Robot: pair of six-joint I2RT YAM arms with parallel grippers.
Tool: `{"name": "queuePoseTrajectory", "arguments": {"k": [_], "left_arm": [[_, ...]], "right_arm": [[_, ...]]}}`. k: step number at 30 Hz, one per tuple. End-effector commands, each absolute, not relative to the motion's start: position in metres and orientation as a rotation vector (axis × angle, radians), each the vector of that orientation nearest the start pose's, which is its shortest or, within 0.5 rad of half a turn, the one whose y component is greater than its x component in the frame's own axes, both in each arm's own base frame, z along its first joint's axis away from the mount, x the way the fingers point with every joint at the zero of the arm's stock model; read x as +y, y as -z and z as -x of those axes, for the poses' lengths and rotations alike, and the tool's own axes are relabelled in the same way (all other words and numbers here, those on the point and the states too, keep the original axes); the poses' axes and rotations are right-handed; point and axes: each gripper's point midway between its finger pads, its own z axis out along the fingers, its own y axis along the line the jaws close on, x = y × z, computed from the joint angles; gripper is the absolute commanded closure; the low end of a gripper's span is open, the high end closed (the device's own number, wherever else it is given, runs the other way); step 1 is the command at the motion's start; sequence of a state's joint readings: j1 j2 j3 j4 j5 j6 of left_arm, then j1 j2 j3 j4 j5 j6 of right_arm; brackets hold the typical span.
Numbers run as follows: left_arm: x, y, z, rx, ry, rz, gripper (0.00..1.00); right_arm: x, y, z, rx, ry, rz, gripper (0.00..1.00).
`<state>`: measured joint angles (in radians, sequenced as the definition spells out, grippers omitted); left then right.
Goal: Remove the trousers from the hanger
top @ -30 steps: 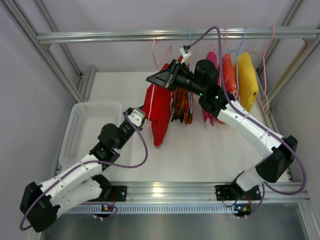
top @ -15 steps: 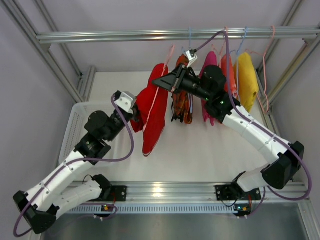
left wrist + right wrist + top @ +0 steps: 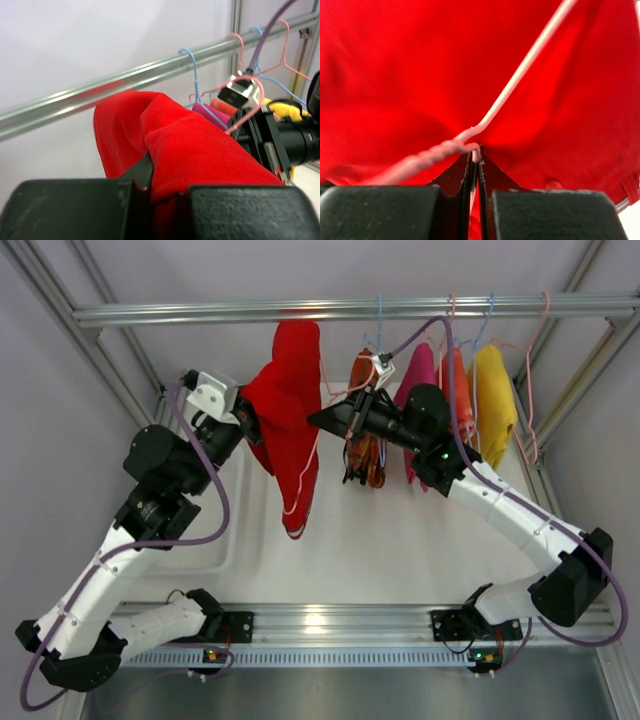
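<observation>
The plain red trousers hang from my left gripper, which is shut on their cloth and holds them high near the rail; they take up the middle of the left wrist view. My right gripper is shut on the pink wire hanger at its twisted neck, just right of the red cloth. The hanger's wire still runs down across the red trousers. The orange patterned trousers hang from the rail behind my right wrist.
A metal rail runs across the back with pink, orange and yellow garments on hangers at the right. A white basket sits on the table at the left, mostly behind my left arm.
My left gripper has lifted the red trousers up and back toward the rail. My right gripper has stayed on the hanger, shifting slightly lower.
</observation>
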<state>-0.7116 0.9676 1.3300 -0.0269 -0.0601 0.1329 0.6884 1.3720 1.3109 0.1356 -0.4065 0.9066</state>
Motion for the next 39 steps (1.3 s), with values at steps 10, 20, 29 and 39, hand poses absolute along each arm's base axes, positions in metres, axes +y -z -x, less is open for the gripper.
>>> {"name": "queuePoseTrajectory", "arguments": {"k": [10, 20, 29, 39], "left_arm": [[-0.094, -0.712, -0.179, 0.680, 0.339, -0.160, 1.00], [-0.029, -0.699, -0.167, 0.688, -0.126, -0.150, 1.00], [0.024, -0.611, -0.165, 0.886, -0.591, -0.263, 1.00], [0.083, -0.544, -0.139, 1.090, -0.844, -0.221, 1.00]], "right_arm": [[0.346, -0.402, -0.273, 1.658, -1.463, 0.284, 1.00], [0.343, -0.427, -0.258, 1.595, -1.510, 0.329, 1.00], [0.346, -0.428, -0.248, 1.585, -1.493, 0.381, 1.00], [0.354, -0.426, -0.249, 1.595, -1.486, 0.400, 1.00]]}}
